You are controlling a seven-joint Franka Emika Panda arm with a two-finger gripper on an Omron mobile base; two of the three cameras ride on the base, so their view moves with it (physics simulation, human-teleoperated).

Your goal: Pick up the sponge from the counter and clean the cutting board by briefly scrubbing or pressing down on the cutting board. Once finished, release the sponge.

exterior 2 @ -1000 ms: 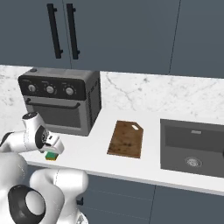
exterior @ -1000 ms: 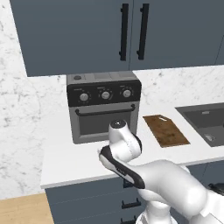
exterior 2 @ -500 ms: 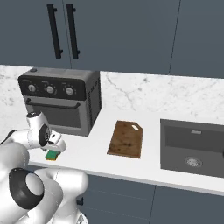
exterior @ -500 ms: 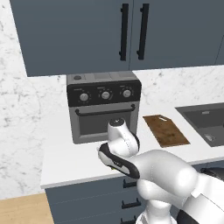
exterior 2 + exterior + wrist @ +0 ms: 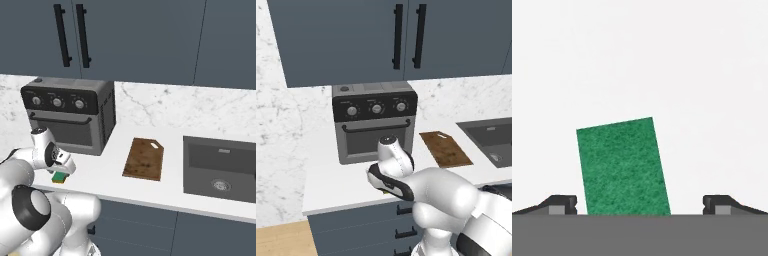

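The gripper [image 5: 640, 202] is hanging right over the sponge [image 5: 623, 166], fingers spread wide, one tip on each side of the green block and clear white counter [image 5: 662, 60] showing between each tip and the sponge's long edges. Nothing is being squeezed yet. The sponge is sitting a little crooked between the fingers, nearer one tip than the other, its green face looking straight up into the hand camera.

From the right base view the hand [image 5: 59, 161] is poised low at the front edge of the counter [image 5: 107, 172], and the sponge [image 5: 60, 177] is peeking out just beneath it, in front of the toaster oven [image 5: 70, 115]. The left base view has the same wrist [image 5: 392, 159] parked in front of the toaster oven [image 5: 374, 120].

So this looks like the pick-up step, the very first one. The next move, by my reading, is calling for a short drop so the fingers straddle the block, then a close across its narrow width.

The cutting board [image 5: 145, 159] is waiting well off to the side of the toaster oven, between it and the sink [image 5: 220, 167], so a carry across the counter is coming after the grab.
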